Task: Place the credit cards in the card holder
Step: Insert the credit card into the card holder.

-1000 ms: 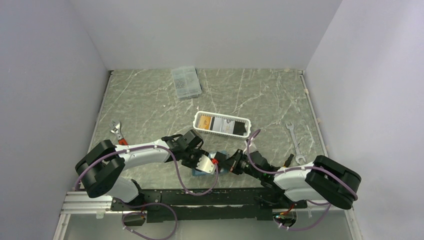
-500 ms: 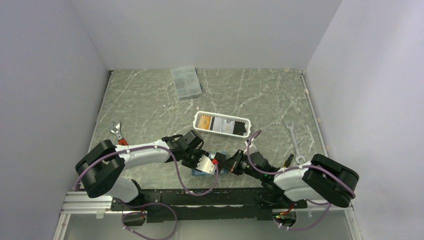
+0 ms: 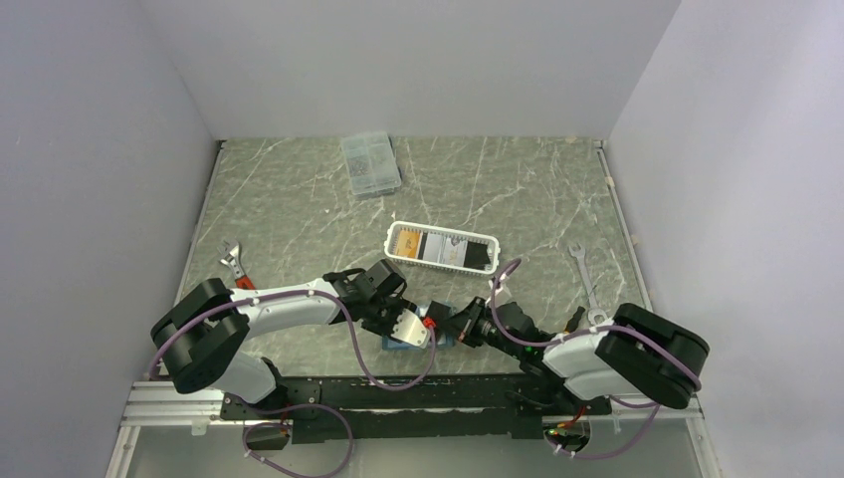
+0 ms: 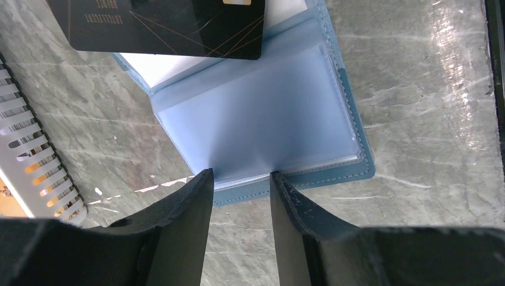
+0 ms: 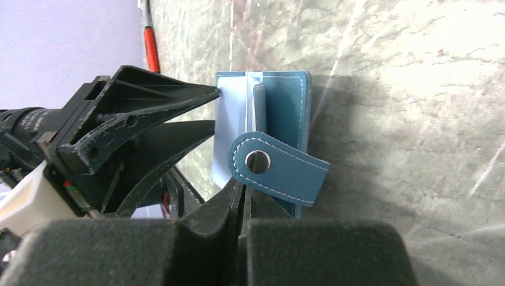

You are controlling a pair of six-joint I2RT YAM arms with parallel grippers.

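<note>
The teal-blue card holder (image 4: 268,119) lies open near the table's front edge, its light-blue slotted inside facing up. My left gripper (image 4: 240,176) is open, with both fingertips at the near edge of the clear sleeves. A black credit card (image 4: 161,27) hovers over the holder's far part, and my right gripper (image 5: 245,193) is shut on it. That card shows only edge-on in the right wrist view. The holder's snap strap (image 5: 257,161) curls up just in front of the right fingers. More credit cards, one yellow-gold (image 3: 405,242) and one black (image 3: 480,255), stand in the white basket (image 3: 443,267).
A clear compartment box (image 3: 370,163) sits at the back. A red-handled wrench (image 3: 236,267) lies at the left and a plain spanner (image 3: 587,284) at the right. The basket's slatted wall (image 4: 36,179) is close behind the holder.
The right arm's rear links have edged slightly left. Both grippers, the black card and the holder look unmoved.
</note>
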